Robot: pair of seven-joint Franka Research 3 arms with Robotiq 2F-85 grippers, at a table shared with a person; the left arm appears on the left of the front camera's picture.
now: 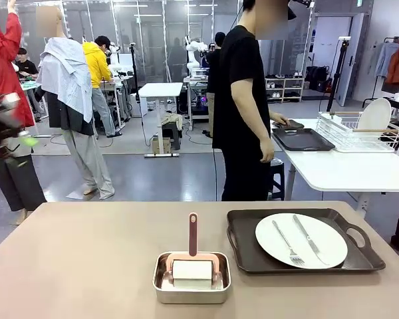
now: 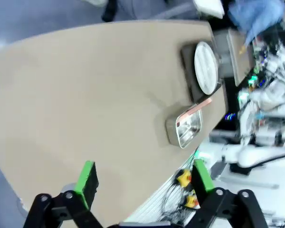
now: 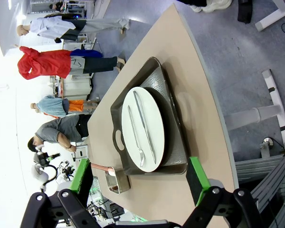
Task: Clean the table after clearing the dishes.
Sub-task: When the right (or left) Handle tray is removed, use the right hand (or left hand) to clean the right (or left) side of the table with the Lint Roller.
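Beige-brown matte surface (image 1: 86, 266) carries, at right, a dark brown rectangular handled tray (image 1: 246, 259) holding a round white plate (image 1: 279, 258) with metal fork (image 1: 287, 244) and knife (image 1: 309, 240). Just left sits a small steel pan (image 1: 161, 287) with a pink-handled roller (image 1: 192, 247). Both left jaws and right jaws gape wide, empty. A second dark tray (image 1: 302, 141), seemingly bare, lies on the white table (image 1: 346, 174).

No legible text, label or number anywhere.

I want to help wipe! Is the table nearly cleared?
One dark tray sits on the white table. A round white plate with fork and knife waits on the beige table. Left claw and right claw hang open, empty. Wiping with the pink-handled roller remains.
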